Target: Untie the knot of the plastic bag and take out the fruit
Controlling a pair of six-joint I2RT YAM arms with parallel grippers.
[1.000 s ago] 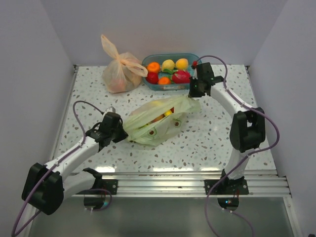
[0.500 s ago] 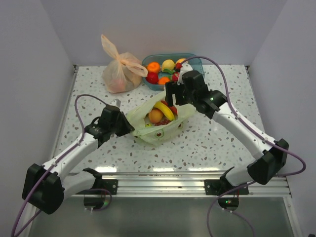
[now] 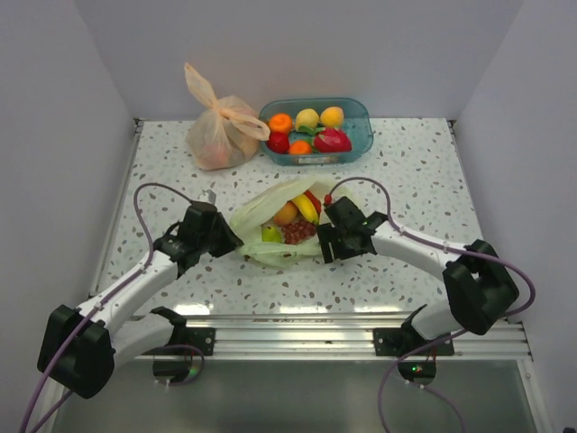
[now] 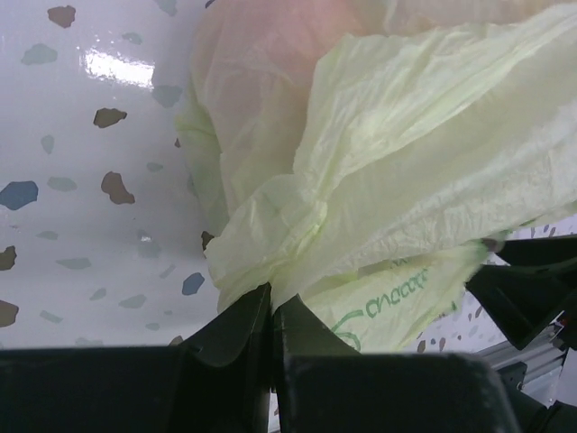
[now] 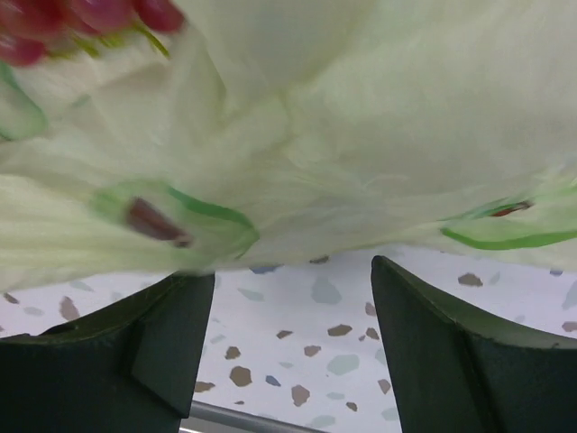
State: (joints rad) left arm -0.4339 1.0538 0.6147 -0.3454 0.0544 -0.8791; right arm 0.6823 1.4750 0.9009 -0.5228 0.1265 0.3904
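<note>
The pale green plastic bag (image 3: 257, 216) lies mid-table with its mouth gaping upward. The knot does not show in any view. Inside the bag I see fruit: a yellow banana (image 3: 306, 207), a peach (image 3: 286, 214), a dark red cluster (image 3: 296, 233) and a green piece (image 3: 270, 234). My left gripper (image 3: 227, 242) is shut on the bag's left edge, with bunched film (image 4: 261, 244) pinched between its jaws (image 4: 270, 307). My right gripper (image 3: 321, 245) stands open, low against the bag's right side. In the right wrist view the bag (image 5: 343, 126) hangs just above the gripper (image 5: 293, 311), with nothing between its fingers.
A tied peach-orange bag (image 3: 221, 131) sits at the back left. Beside it stands a blue basket (image 3: 362, 135) holding several fruits. A metal rail (image 3: 361, 325) runs along the near table edge. Grey walls close off the left, right and back.
My right arm swung from the basket down to the green bag's right side and its gripper opened. The bag's mouth spread wider, showing the fruit. My left gripper kept its pinch.
</note>
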